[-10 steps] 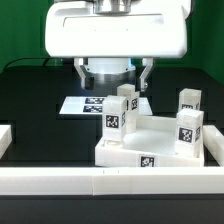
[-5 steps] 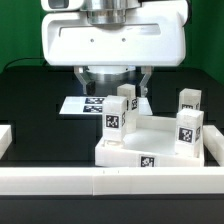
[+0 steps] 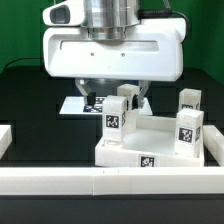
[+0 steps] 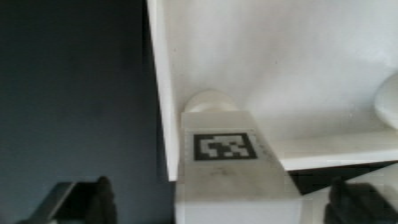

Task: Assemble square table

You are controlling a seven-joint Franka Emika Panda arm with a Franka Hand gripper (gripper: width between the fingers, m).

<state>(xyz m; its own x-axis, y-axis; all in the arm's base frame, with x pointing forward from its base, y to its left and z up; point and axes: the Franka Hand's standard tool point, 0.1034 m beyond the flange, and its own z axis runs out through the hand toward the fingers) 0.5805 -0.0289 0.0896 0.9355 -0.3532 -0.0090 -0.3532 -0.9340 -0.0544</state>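
Note:
The square table's white top [image 3: 122, 156] lies upside down with several short tagged legs standing on its corners: two at the exterior view's left [image 3: 113, 119] [image 3: 127, 98] and two at its right [image 3: 189, 128] [image 3: 190, 100]. My gripper [image 3: 116, 94] hangs low over the left legs, its body hiding the area behind them. In the wrist view a tagged leg [image 4: 226, 150] stands on the top [image 4: 267, 60] between my dark fingers [image 4: 80, 200], with gaps on both sides. The gripper [image 4: 222, 205] is open and holds nothing.
The marker board [image 3: 76, 104] lies on the black table behind the tabletop, partly under the gripper. A long white border rail [image 3: 110, 181] runs along the front, with rail pieces at the exterior view's left [image 3: 5, 136] and right [image 3: 216, 140].
The gripper has come down steadily toward the left legs of the table. The tabletop and legs have not moved.

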